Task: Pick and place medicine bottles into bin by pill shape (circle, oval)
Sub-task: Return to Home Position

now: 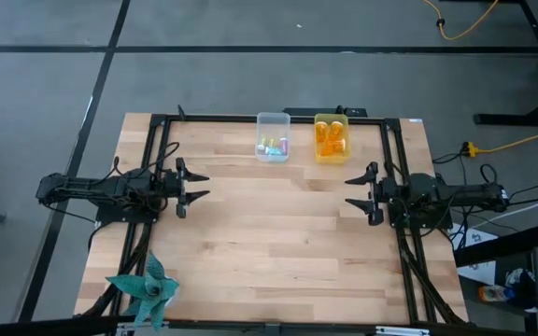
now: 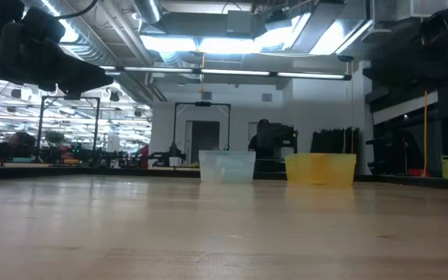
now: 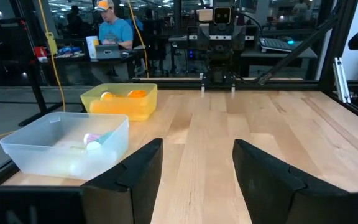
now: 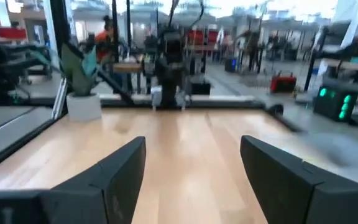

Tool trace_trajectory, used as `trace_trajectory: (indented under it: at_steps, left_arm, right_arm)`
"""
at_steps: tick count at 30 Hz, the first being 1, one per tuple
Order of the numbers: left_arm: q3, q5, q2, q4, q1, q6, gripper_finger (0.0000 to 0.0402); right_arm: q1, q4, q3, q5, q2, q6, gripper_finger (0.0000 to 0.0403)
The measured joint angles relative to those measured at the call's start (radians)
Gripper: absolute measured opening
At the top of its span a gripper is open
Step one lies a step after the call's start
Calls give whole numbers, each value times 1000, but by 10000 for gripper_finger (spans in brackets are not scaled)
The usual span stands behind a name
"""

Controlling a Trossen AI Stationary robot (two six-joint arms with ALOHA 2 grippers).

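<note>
Your left gripper (image 1: 202,186) sits high over the left side of the light wooden table (image 1: 269,243), fingers spread apart with nothing between them; the left wrist view confirms bare wood in the gap. Your right gripper (image 1: 350,192) mirrors it on the right side, jaws also apart and empty, the two tips facing each other across open tabletop. Both bins stand off to the side of that line, against the far edge, roughly between the two grippers. The clear rectangular plastic bin (image 1: 273,119) is the one nearer the left gripper and holds the small pastel vials (image 1: 272,147). The yellow translucent plastic bin (image 1: 332,119), just beside it and nearer the right gripper, holds the amber-orange translucent bottles (image 1: 330,138). No bottle lies loose on the wood near either gripper or anywhere else in the high view, so the sorting looks done: everything visible is in a bin. You can't verify pill shape from here, as the contents are too small to read. The teal-leaved potted plant (image 1: 146,287) stands at the near corner behind the left gripper and is not part of the job. By my read, what's left is only parking: both arms look at or close to their rest poses, so little or no travel remains.
</note>
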Motion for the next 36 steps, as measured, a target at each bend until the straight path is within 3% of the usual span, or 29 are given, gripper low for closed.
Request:
trace_trajectory:
  at_steps: [7, 36]
  left_arm:
    - [0, 0, 0, 0, 0, 0, 190]
    - [0, 0, 0, 0, 0, 0, 190]
  right_arm:
    - [0, -19, 0, -139, 1, 42, 265]
    - [0, -18, 0, -137, 1, -5, 265]
